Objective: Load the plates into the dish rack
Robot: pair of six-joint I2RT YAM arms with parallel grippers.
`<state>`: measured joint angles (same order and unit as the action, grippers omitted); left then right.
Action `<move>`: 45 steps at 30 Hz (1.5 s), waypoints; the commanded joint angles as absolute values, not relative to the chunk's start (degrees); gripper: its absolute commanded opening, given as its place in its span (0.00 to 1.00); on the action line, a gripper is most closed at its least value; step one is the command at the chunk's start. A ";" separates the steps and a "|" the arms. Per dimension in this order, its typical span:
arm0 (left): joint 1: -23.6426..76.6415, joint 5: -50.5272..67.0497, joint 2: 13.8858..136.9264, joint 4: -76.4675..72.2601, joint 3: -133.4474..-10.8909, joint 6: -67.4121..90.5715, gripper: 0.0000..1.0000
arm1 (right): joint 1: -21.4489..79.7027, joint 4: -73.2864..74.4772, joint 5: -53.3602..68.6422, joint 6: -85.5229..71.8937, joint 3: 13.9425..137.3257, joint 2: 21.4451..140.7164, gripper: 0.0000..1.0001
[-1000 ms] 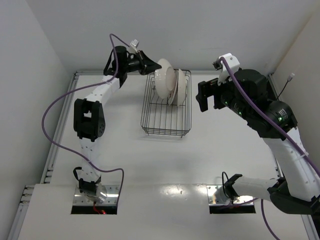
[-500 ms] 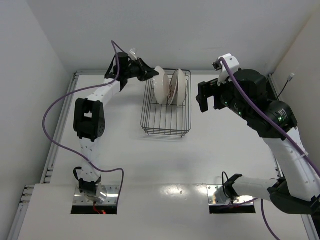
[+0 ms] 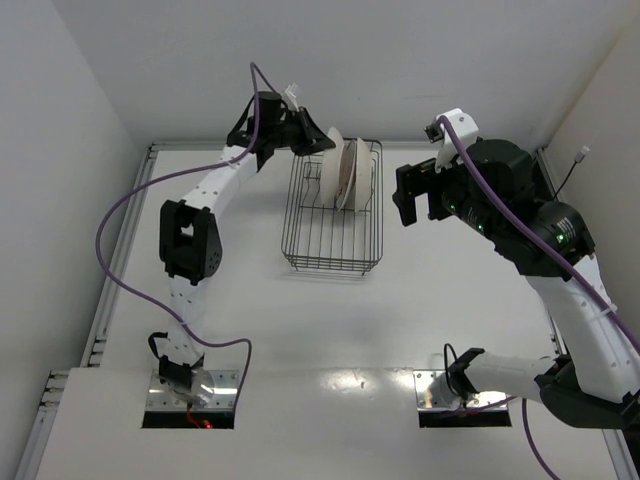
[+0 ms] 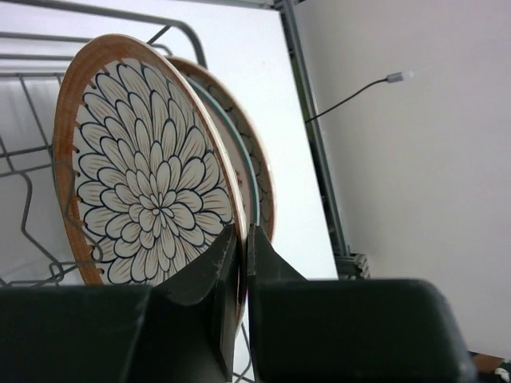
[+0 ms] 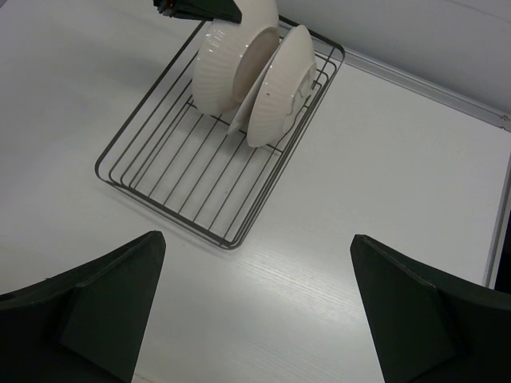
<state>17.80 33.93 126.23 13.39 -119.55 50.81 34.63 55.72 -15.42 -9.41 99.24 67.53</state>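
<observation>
Three plates stand on edge at the far end of the dish rack (image 3: 330, 268). My left gripper (image 3: 318, 141) is shut on the rim of the leftmost plate (image 3: 331, 158), which has a brown rim and a petal pattern (image 4: 144, 175). In the left wrist view the jaws (image 4: 242, 239) pinch that rim, and the two other plates (image 4: 259, 167) stand close behind it. The right wrist view shows the plates' white undersides (image 5: 239, 68) in the rack (image 5: 160, 195). My right gripper (image 5: 255, 238) hangs open and empty, high above the table to the right of the rack (image 3: 415, 195).
The near half of the rack (image 3: 330, 235) holds no plates. White walls close the table's far side and both flanks. A raised rail (image 5: 423, 84) runs along the table edge just beyond the rack.
My left gripper has carried its plate to the right and turned it upright, bringing it close beside the other plates in the rack. The right arm has not moved.
</observation>
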 commanded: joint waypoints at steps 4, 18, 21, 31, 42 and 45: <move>19.77 32.08 125.42 15.02 -124.10 46.93 0.00 | 34.45 55.28 -15.91 -9.14 100.28 67.59 0.99; 22.68 20.75 125.42 20.92 -124.10 43.07 0.00 | 34.45 55.28 -15.91 -9.14 100.28 67.59 0.99; 23.29 19.95 125.42 20.92 -124.10 43.07 0.00 | 34.45 55.28 -15.91 -9.14 100.28 67.59 0.99; 24.35 23.28 126.12 18.55 -125.86 45.61 0.49 | 34.45 55.81 -15.91 -9.14 100.81 67.59 0.99; 24.35 25.05 123.76 15.91 -127.97 48.16 0.68 | 34.45 56.86 -18.53 -10.89 103.88 68.73 0.99; 23.82 25.05 122.35 16.52 -126.05 46.93 0.68 | 34.45 57.56 -20.03 -12.12 105.20 69.34 0.99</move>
<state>23.53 21.87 127.11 22.20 -124.01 46.96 34.63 57.54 -17.26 -10.20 102.24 68.53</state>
